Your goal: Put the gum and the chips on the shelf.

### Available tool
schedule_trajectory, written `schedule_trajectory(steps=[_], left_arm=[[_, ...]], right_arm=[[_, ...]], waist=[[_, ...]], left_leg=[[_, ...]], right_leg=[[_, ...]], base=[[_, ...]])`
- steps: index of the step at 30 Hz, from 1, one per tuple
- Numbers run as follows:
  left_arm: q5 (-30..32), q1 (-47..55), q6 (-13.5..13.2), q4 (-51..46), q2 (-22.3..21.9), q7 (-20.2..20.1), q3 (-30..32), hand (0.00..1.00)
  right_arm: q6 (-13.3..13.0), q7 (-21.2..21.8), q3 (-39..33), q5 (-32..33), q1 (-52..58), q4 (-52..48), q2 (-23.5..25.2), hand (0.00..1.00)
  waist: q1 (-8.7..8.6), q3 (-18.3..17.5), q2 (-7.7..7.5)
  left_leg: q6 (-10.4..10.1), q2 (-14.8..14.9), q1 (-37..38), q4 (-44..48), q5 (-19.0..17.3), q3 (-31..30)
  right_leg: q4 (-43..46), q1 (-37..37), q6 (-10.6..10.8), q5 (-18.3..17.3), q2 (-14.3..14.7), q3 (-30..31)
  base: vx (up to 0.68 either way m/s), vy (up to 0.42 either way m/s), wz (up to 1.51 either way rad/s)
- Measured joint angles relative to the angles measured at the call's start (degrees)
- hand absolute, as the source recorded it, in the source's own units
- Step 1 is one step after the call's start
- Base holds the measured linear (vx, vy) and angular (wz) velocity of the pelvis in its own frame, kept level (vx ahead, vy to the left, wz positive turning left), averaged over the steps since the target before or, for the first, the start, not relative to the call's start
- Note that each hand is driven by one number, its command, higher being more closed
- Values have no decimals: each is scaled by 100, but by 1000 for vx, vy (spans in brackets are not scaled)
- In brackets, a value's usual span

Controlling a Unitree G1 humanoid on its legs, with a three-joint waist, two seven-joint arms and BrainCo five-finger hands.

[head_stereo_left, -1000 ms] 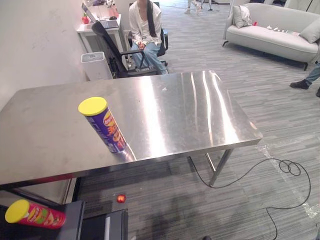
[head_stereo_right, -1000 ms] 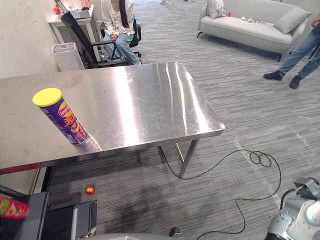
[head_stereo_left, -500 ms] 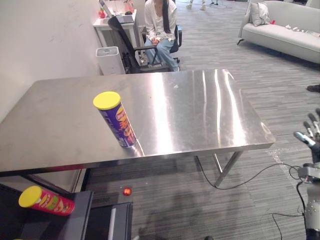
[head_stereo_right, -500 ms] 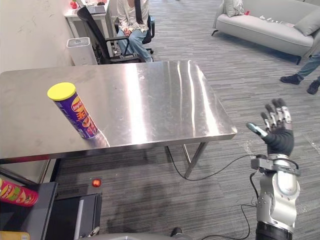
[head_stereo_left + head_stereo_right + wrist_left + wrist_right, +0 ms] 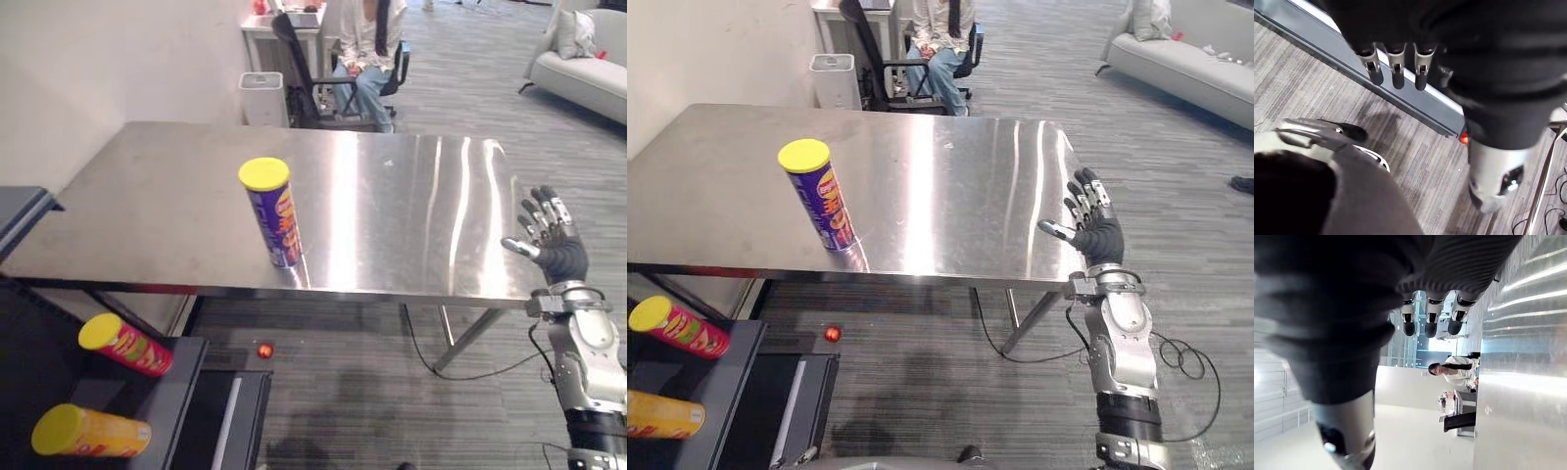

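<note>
A purple chips can (image 5: 274, 215) with a yellow lid stands upright on the steel table (image 5: 411, 225), near its front edge. My right hand (image 5: 554, 250) is raised beside the table's front right corner, well to the right of the can, its fingers (image 5: 1431, 318) straight and spread, holding nothing. My left hand (image 5: 1397, 73) hangs low over the floor with straight fingers and is empty. The dark shelf (image 5: 181, 387) stands at the lower left, below table height. A red can (image 5: 125, 345) and an orange can (image 5: 90, 433) stand on it.
A person sits on an office chair (image 5: 372, 49) behind the table, next to a white bin (image 5: 261, 96). A grey sofa (image 5: 588, 59) is at the far right. A small red ball (image 5: 264, 350) lies on the floor under the table's front edge.
The camera has swung left, bringing more of the shelf and a second standing can into view. My right hand has come in toward the table's right corner, fingers still spread.
</note>
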Motion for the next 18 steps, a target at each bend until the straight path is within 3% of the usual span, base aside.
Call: schedule_trajectory(steps=[15,18], left_arm=[[-66,134,-7,-175,4,-3,-127,0],[-65,167,-2,-187,4,-6,-167,0]], right_arm=[[-11,90,794,-239,-1012,896,-2,0],[-11,109,970,-249,-1173,1008,-2,0]], waist=[[246,221,-15],[380,260,-15]], left_leg=[[153,-226,-109,-207,298,-517],[170,-251,-111,-201,310,-552]], right_leg=[[88,19,77,53,-198,-460],[128,18,77,53,-240,-481]], base=[[-24,26,18],[-5,26,9]])
